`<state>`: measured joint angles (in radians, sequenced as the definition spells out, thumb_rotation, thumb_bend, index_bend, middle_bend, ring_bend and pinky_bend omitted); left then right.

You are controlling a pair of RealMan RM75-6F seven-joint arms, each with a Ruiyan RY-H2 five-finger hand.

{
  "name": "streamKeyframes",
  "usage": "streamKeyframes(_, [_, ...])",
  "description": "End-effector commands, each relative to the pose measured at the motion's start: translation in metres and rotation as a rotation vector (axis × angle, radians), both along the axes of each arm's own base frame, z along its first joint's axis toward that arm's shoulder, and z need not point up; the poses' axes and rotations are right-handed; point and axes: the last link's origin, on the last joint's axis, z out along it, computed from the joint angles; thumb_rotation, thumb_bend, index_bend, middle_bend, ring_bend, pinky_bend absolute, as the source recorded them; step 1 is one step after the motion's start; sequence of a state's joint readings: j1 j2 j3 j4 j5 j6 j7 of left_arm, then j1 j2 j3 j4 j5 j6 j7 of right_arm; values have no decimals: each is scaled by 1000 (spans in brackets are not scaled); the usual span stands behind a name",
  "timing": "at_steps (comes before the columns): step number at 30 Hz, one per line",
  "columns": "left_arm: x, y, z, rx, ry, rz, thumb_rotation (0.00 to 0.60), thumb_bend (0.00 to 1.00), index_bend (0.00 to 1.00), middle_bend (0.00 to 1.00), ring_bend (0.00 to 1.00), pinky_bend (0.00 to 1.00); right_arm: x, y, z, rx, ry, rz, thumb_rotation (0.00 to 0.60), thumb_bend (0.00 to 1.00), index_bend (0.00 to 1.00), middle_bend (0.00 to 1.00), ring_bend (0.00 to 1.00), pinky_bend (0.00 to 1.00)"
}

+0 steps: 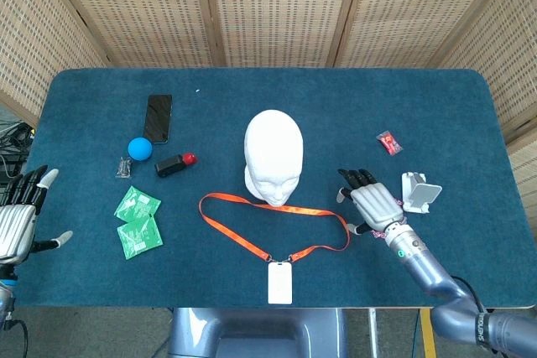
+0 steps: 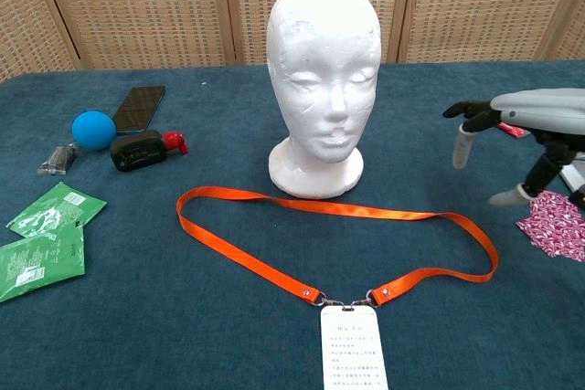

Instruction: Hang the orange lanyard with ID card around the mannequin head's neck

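Observation:
A white foam mannequin head (image 1: 273, 157) (image 2: 324, 79) stands upright at the table's middle. An orange lanyard (image 1: 252, 244) (image 2: 247, 260) lies in a flat loop on the blue cloth in front of it, and its white ID card (image 1: 279, 282) (image 2: 353, 348) rests near the front edge. My right hand (image 1: 372, 204) (image 2: 521, 125) hovers open, fingers spread, just right of the loop's right end, holding nothing. At the table's far left edge, my left hand (image 1: 18, 222) is open and empty; the chest view does not show it.
Left of the head lie a black phone (image 1: 158, 117), a blue ball (image 1: 139, 148), a black and red object (image 1: 174, 163), a small clear plastic packet and two green packets (image 1: 138, 222). On the right are a white stand (image 1: 418, 192), a pink patterned packet (image 2: 556, 223) and a red packet (image 1: 388, 142).

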<state>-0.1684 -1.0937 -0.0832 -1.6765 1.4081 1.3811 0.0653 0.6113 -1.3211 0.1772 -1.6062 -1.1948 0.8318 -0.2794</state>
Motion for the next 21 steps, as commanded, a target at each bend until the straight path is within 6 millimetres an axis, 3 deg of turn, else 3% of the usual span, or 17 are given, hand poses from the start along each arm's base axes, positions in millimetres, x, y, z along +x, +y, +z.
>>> streamKeyframes(1, [-1, 1, 1, 1, -3, 5, 600, 0, 0, 0, 0, 0, 12, -11, -20, 18, 11, -4, 600, 466, 443, 0, 0, 0])
streamKeyframes(6, [-5, 4, 1, -2, -7, 21, 600, 0, 0, 0, 0, 0, 18, -17, -38, 34, 15, -36, 600, 540, 458, 0, 0, 0])
streamKeyframes(21, [-9, 12, -3, -14, -3, 46, 600, 0, 0, 0, 0, 0, 17, -24, -65, 27, 48, -73, 600, 578, 495, 0, 0, 0])
